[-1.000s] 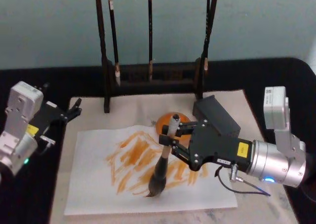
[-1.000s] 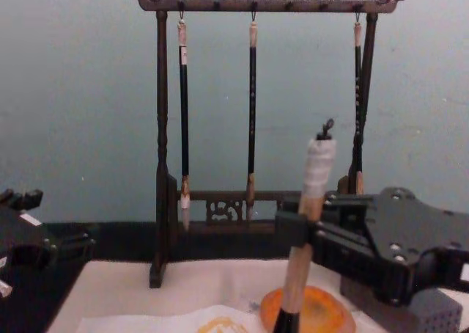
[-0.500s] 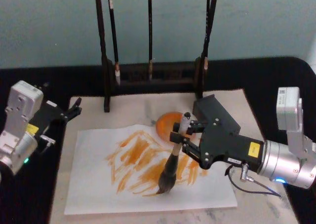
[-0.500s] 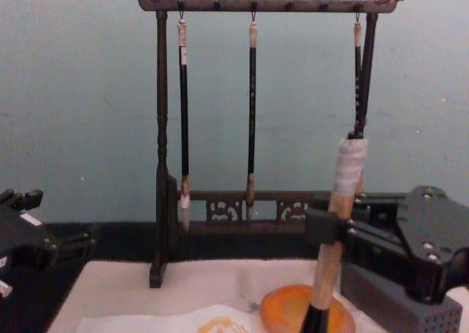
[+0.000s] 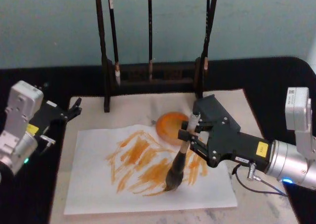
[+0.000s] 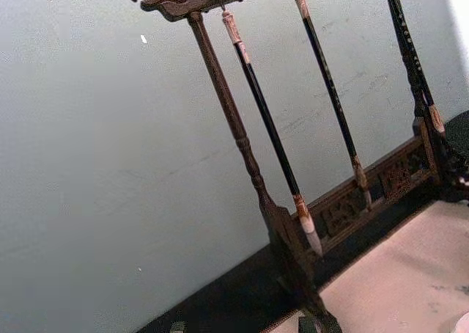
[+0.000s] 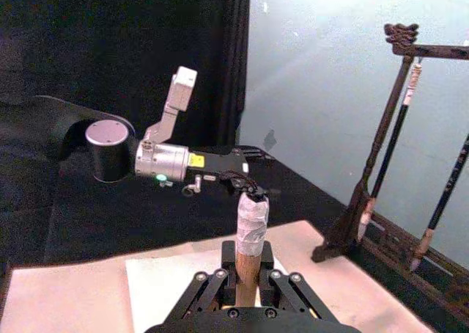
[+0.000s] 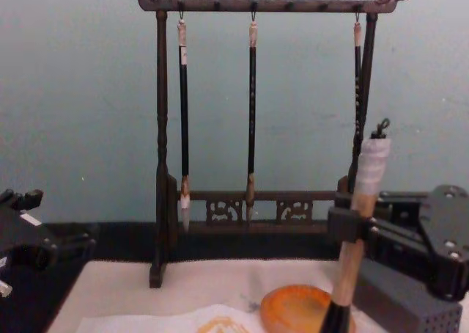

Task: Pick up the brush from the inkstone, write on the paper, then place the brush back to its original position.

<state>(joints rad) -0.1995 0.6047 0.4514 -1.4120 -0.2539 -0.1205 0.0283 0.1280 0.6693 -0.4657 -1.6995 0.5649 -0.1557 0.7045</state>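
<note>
My right gripper (image 5: 187, 137) is shut on the tan handle of the brush (image 5: 175, 172). The brush leans with its grey bristles down on the paper (image 5: 94, 189), at the near edge of a patch of orange strokes. The white end with its loop points up, as the chest view shows for the brush (image 8: 368, 173) and right gripper (image 8: 352, 227). The orange inkstone (image 5: 169, 125) lies just behind the brush, on the paper's far edge. The right wrist view shows the brush (image 7: 250, 227) rising between the fingers. My left gripper (image 5: 74, 108) is parked open at the table's left, off the mat.
A dark wooden rack (image 5: 148, 78) with three thin hanging brushes stands behind the paper. A beige felt mat (image 5: 227, 98) lies under the paper on the black table. A grey perforated block (image 8: 407, 307) sits to the right of the inkstone, under my right gripper.
My right gripper has carried the brush to the right across the paper, its tip dragging along the orange strokes. The left arm has not moved.
</note>
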